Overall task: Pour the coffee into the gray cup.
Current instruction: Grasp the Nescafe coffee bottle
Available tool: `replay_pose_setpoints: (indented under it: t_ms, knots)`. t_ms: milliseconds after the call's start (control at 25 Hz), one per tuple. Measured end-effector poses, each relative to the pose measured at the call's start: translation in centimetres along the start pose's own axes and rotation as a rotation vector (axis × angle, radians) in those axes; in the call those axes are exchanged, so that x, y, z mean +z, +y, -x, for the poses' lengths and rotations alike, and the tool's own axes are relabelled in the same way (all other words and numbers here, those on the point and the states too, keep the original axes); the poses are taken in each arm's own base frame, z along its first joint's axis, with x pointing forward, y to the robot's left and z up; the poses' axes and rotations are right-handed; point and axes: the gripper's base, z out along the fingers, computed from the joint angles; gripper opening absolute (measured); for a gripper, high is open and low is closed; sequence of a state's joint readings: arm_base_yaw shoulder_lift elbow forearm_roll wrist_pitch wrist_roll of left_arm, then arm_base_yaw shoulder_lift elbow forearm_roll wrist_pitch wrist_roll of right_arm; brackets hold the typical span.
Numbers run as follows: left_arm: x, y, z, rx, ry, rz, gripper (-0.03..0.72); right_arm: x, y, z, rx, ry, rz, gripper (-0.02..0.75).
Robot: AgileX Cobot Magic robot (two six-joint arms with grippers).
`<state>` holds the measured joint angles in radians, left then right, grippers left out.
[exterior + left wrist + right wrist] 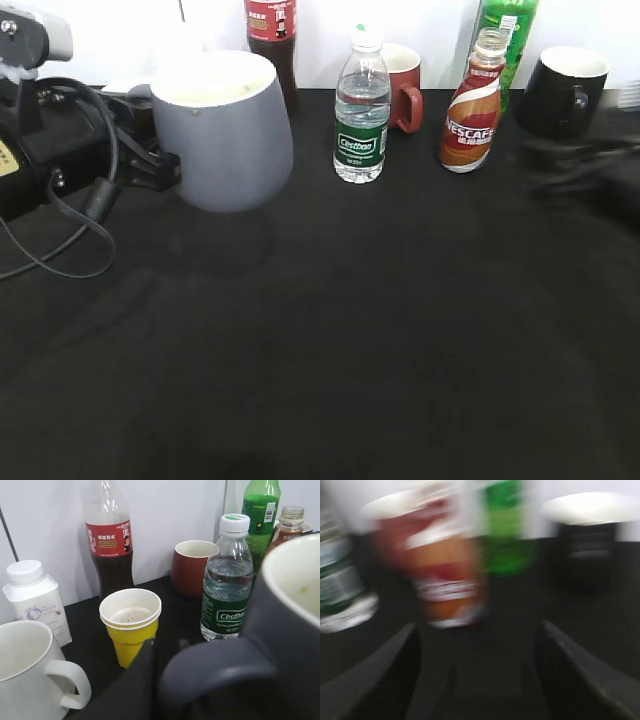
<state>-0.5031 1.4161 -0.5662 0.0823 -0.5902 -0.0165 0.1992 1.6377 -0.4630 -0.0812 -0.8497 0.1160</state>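
A: Where is the gray cup (225,135)?

B: Well to the left of the water bottle (361,112) in the exterior view, upright and lifted off the black table (350,330), with a faint shadow under it. The left gripper (150,160) is clamped on its handle side; the left wrist view shows the loop handle (210,672) right in front of that camera.

A: And the coffee (472,110)?

B: Just right of the water bottle, standing on the table with its cap off. A red mug (402,85) sits behind, between the two, a green bottle (508,35) stands behind the coffee, and a black mug (565,90) is further right of it.

A: The right gripper (480,645)?

B: Its two dark fingers (580,665) stand spread apart in the right wrist view, with the blurred coffee bottle (447,575) ahead of the gap, not between them. In the exterior view it is only a dark smear right of the water bottle.

A: Anything else near the water bottle?

B: To its left in the left wrist view: a yellow paper cup (131,625), a cola bottle (109,545), a white carton (35,600) and a white mug (30,675).
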Motion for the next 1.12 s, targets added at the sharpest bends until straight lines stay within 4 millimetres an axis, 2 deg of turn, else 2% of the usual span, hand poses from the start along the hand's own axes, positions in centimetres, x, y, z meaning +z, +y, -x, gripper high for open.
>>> replay_pose_setpoints:
  t_ms: [120, 160, 240, 280, 560, 760, 920, 1040, 1120]
  knots:
    - [0.0, 0.0, 0.0, -0.001, 0.0, 0.0, 0.07, 2.6, 2.1, -0.4, 0.044, 0.007, 0.01, 0.545]
    - [0.0, 0.0, 0.0, -0.001, 0.0, 0.0, 0.07, 3.4, 2.2, -0.3, 0.049, 0.0, 0.007, 0.566]
    - [0.0, 0.0, 0.0, -0.001, 0.0, 0.0, 0.07, 4.9, 2.1, -0.4, 0.039, -0.009, -0.017, 0.657]
    - [0.0, 0.0, 0.0, -0.001, 0.0, 0.001, 0.07, 5.5, 2.0, -0.6, 0.039, -0.009, -0.028, 0.67]
    - [0.0, 0.0, 0.3, -0.001, -0.028, 0.001, 0.07, 10.3, 1.6, -1.8, 0.036, -0.03, -0.077, 0.673]
    - [0.0, 0.0, 0.3, -0.001, -0.031, 0.001, 0.069, 13.7, 1.5, -3.1, 0.051, -0.041, -0.097, 0.663]
    - [0.0, 0.0, 0.3, -0.001, -0.031, 0.001, 0.069, 16.0, 1.4, -3.2, 0.054, -0.082, -0.105, 0.643]
    - [0.0, 0.0, 0.3, -0.001, -0.031, 0.001, 0.069, 16.4, 1.4, -3.9, 0.031, -0.074, -0.109, 0.547]
    - [0.0, 0.0, 0.3, -0.001, -0.031, 0.001, 0.069, 16.4, 1.3, -3.9, 0.015, -0.079, -0.111, 0.535]
